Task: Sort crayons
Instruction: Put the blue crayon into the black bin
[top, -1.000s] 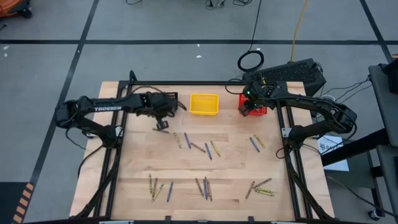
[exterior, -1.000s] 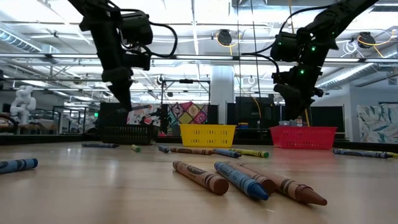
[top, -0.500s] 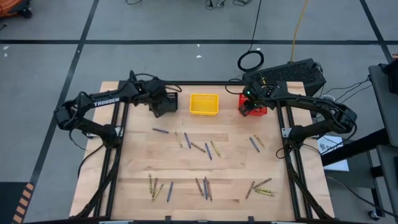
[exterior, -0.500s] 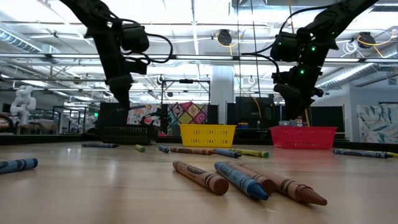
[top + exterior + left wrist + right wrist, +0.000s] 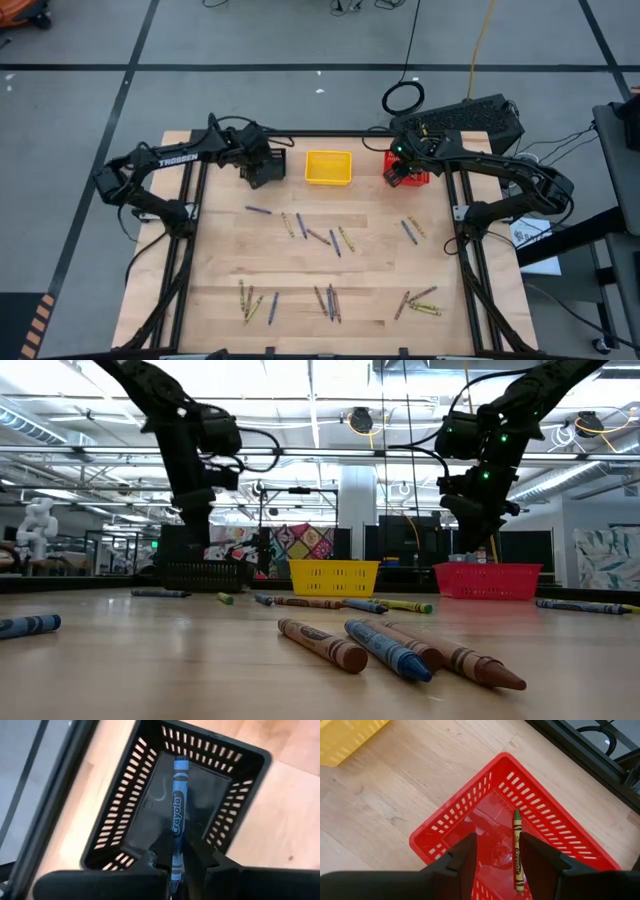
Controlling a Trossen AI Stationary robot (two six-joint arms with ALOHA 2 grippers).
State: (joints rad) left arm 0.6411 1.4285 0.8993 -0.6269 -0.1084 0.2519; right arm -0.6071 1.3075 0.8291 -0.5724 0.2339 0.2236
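My left gripper [image 5: 176, 865] hangs over the black basket [image 5: 150, 790] at the table's far left [image 5: 266, 166], with a blue crayon [image 5: 177, 815] between its fingers. My right gripper [image 5: 497, 852] stands open above the red basket [image 5: 470, 827] at the far right [image 5: 408, 176]. A green crayon [image 5: 518, 850] lies on that basket's floor. Several blue, olive and brown crayons lie flat on the table [image 5: 318, 236], some close to the low camera [image 5: 385, 648]. My left gripper has the blue crayon's near end [image 5: 175, 855] between its two fingers, which slant down from above. The crayon runs along the fingers, its far tip [image 5: 181, 762] pointing down into the black basket, clear of the near wall. The pads' contact is hidden by the fingers themselves.
A yellow basket [image 5: 328, 167] stands between the black and red ones on the far side. Loose crayons lie in groups mid-table [image 5: 410, 230] and near the front edge [image 5: 330, 300], with one blue crayon [image 5: 258, 210] just in front of the black basket. Black frame rails run along both sides.
My left gripper has gone from above the open table toward the far edge and now hangs over the black basket. The crayons on the table and my right arm have kept still.
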